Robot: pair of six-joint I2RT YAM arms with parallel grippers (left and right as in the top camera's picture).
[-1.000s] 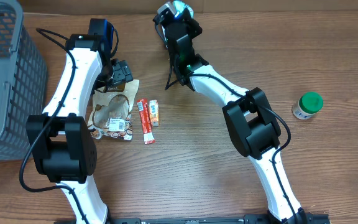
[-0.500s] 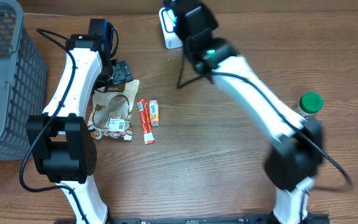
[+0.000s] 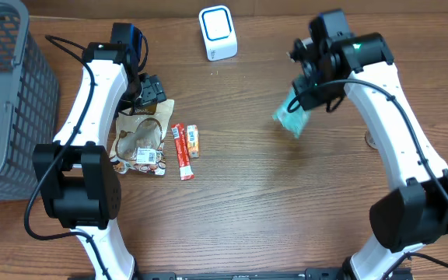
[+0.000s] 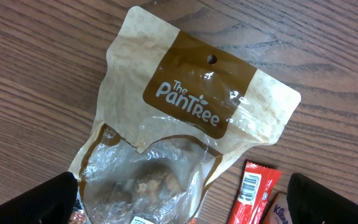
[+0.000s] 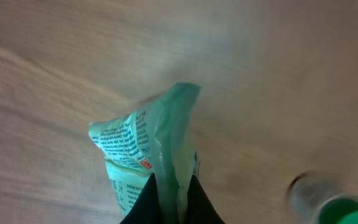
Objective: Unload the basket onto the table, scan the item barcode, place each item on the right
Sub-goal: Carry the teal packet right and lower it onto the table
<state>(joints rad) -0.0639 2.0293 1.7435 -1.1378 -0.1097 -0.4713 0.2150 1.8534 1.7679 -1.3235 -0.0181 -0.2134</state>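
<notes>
Green packet (image 3: 292,118) hangs in the air over the right half of the table (image 3: 247,218), pinched at its top edge by the right claw (image 5: 173,202), whose jaws are squeezed almost together on the film. It is well apart from the white scanner (image 3: 217,33), which stands at the far edge of the table.

Judging from this, the step in hand is to set the packet down away from the scanner. The broad move matters most: carry it away from the scanner and down to the clear table on the right. Next, open the claw to let the packet down on the table. The packet droops and folds along its middle, so a slow, steady lowering should give it a chance to lie flat. I cannot tell where the barcode sits.

The left claw (image 3: 151,92) is spread wide, gripping nothing, and hovers above a tan snack pouch (image 4: 194,106).

The pouch has a brown label reading "The PanTree". The green packet carries lines of fine print and a red mark, too blurred to read. A red bar wrapper (image 4: 253,186) beside the pouch shows a barcode panel. The small orange packet (image 3: 194,141) next to it has lettering too small to read.
</notes>
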